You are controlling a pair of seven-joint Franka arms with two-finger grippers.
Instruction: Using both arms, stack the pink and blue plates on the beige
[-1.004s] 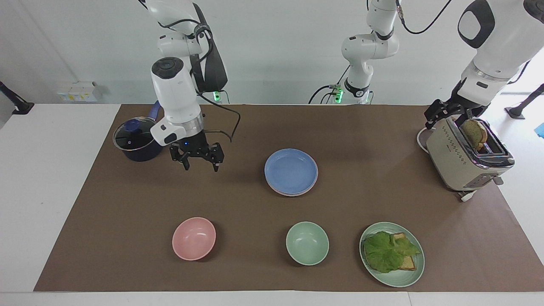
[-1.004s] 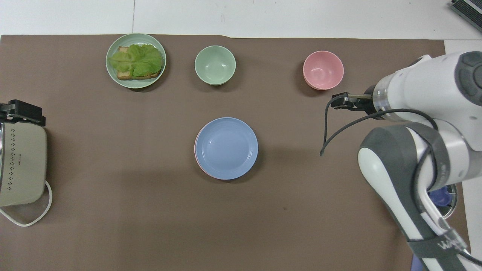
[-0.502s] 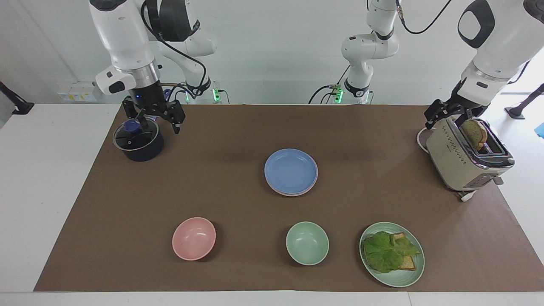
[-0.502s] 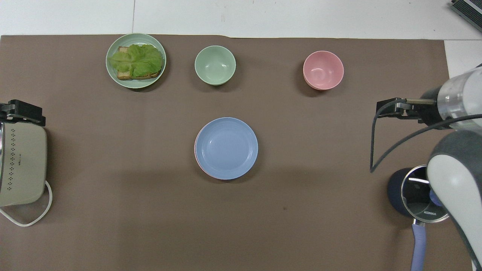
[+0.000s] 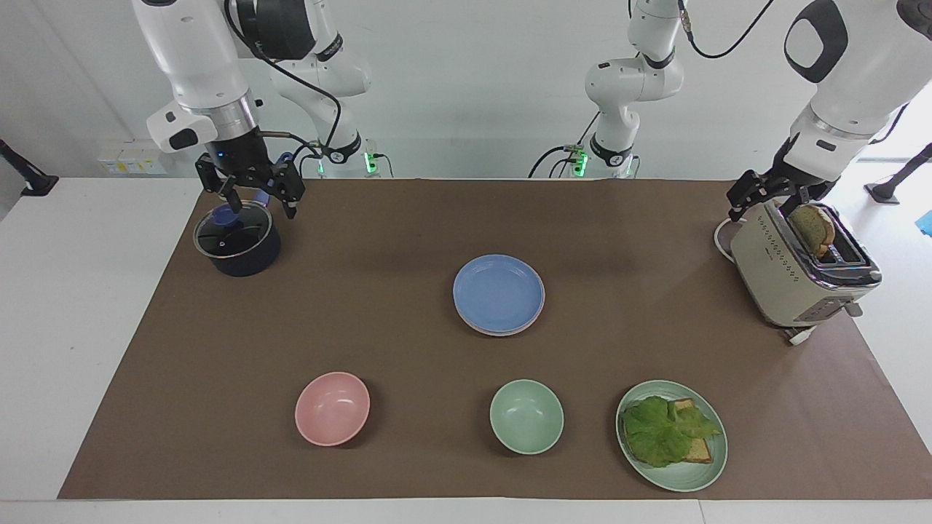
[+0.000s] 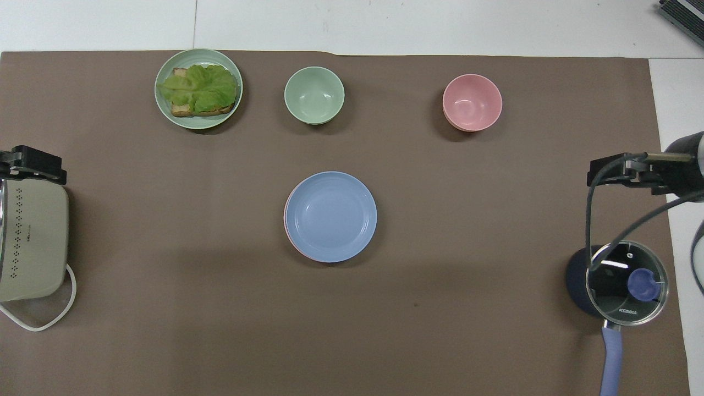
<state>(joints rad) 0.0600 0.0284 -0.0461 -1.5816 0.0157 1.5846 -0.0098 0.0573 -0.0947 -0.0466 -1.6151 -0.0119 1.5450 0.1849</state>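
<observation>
Blue plate (image 5: 499, 292) unmoved atop stack on brown mat (image 5: 408, 240); right gripper (image 5: 250, 198), jaws spread, now up beside pot (image 5: 237, 246); left gripper (image 5: 757, 195) spread at toaster (image 5: 790, 280).

blue plate (image 5: 498, 291), pink bowl (image 5: 332, 408), brown mat (image 5: 408, 364)

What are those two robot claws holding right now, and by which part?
Nothing. The right gripper hangs open and empty high beside the lidded pot; the left gripper waits open beside the toaster, gripping nothing.
</observation>
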